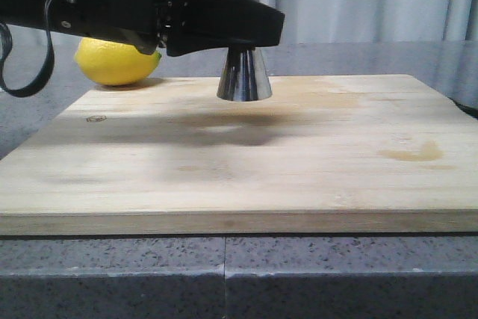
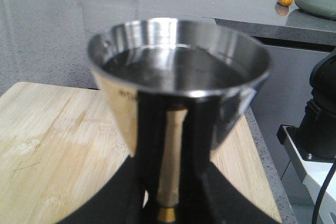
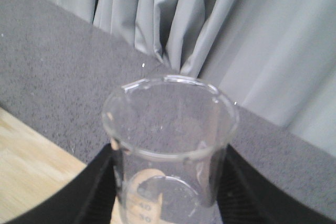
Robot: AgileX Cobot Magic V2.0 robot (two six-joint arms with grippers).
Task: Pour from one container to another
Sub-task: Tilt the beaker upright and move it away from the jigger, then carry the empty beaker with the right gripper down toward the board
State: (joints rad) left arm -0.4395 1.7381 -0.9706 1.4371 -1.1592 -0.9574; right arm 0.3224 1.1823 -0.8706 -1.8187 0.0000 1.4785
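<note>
Left gripper (image 1: 243, 39) comes in from the upper left of the front view. It is closed around the thin middle of the metal cup (image 1: 244, 76). That cup is held straight up above the wooden board (image 1: 246, 162), a bit left of the middle of the picture and toward the back edge. A lemon (image 1: 116, 61) sits behind the board at the upper left. In the left wrist view the metal cup (image 2: 178, 77) fills the middle, and its open mouth faces up. It looks like there is dark liquid inside, but I cannot be sure.

Right gripper (image 3: 168, 203) is squeezed on the glass cup (image 3: 170, 150), low in the right wrist view. The glass cup stands up tall and looks empty. It does not show in the front view, so I cannot tell which way it lies from the metal cup. I think it has to get above that open mouth to pour.
</note>
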